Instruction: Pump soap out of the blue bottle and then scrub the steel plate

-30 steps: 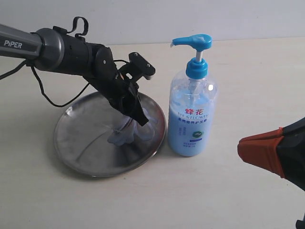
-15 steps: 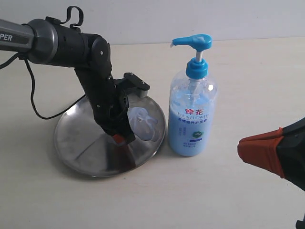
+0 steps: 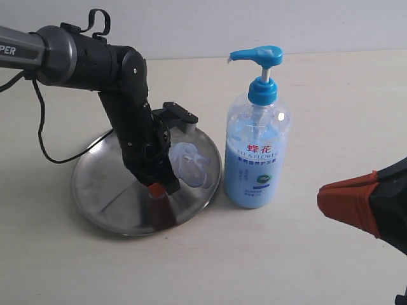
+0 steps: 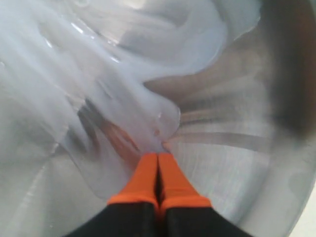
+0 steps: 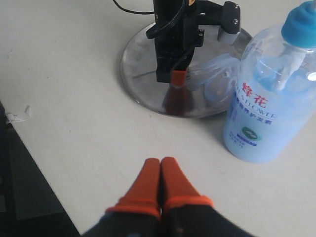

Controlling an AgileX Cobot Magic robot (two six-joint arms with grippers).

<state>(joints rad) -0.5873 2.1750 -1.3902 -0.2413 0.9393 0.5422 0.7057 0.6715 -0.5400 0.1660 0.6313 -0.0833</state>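
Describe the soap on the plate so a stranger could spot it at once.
Find the round steel plate beside the tall blue bottle. On its side nearest the bottle lies the soap, a glossy pale blue smear at the left hand's orange tip. Nothing else on the metal is translucent.

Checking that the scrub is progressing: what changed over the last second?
The closed left fingers dragged through the soap toward the camera-side rim of the plate, the arm swinging more upright. Plate, bottle and right fingers stayed put.
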